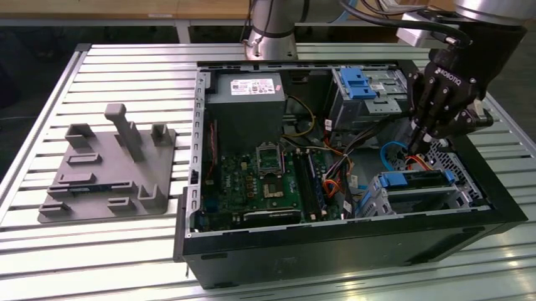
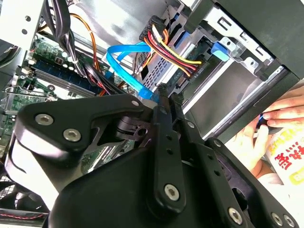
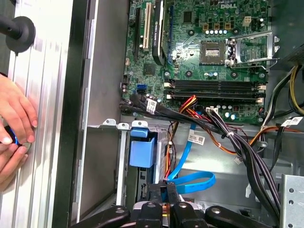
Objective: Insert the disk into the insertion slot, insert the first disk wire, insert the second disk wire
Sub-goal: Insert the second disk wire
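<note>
My claw (image 1: 416,145) hung inside the open computer case (image 1: 335,241), fingers pinched together on the end of a blue flat cable (image 3: 192,180). Just beside it, toward the case front, the disk (image 1: 416,180) sat in the insertion slot (image 1: 418,199). Hands (image 3: 14,126) rested on the slatted worktop (image 1: 109,251) outside.

The gripper (image 2: 164,92) is pinching closed on what seems a blue cable (image 2: 124,64), just beside the insertion slot (image 2: 223,90).

disk (image 1: 416,180) | blue-framed, flat | seated in insertion slot (image 1: 418,194)
</note>
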You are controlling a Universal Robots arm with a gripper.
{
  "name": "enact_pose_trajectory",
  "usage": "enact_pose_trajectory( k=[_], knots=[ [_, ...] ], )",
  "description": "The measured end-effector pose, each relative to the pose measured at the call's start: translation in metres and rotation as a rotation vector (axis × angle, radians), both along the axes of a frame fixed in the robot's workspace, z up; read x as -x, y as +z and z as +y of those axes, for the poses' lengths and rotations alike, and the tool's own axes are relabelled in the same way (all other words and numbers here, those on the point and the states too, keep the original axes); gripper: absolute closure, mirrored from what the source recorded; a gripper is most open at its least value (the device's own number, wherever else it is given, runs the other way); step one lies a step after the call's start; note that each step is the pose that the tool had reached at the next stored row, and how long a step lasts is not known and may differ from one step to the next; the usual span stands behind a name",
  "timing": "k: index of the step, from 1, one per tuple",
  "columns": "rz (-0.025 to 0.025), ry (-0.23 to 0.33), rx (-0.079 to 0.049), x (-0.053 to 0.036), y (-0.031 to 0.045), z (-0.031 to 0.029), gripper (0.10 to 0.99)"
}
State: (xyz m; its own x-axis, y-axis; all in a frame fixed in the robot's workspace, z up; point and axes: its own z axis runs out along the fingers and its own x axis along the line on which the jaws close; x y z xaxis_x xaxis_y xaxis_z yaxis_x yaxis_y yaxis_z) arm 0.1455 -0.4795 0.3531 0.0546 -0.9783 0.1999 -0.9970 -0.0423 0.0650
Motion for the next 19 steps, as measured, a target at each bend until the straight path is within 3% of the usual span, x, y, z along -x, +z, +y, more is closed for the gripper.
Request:
enact_pose_trajectory(
  k=[5,6,7,8,13,19],
  knots=[
    [-0.0013,0.0,0.0,0.0006,-0.0004,0.0,0.925],
    [-0.0076,0.0,-0.001,0.0007,-0.0007,0.0,0.925],
    [-0.0551,-0.001,-0.009,0.0011,-0.001,-0.0001,0.925],
    [-0.0644,-0.013,-0.024,0.0011,-0.001,0.0,0.925],
    [-0.0651,-0.057,-0.027,0.0012,-0.0012,-0.001,0.925],
    [-0.0653,-0.07,-0.026,0.0011,-0.0021,-0.0129,0.925]
  ],
)
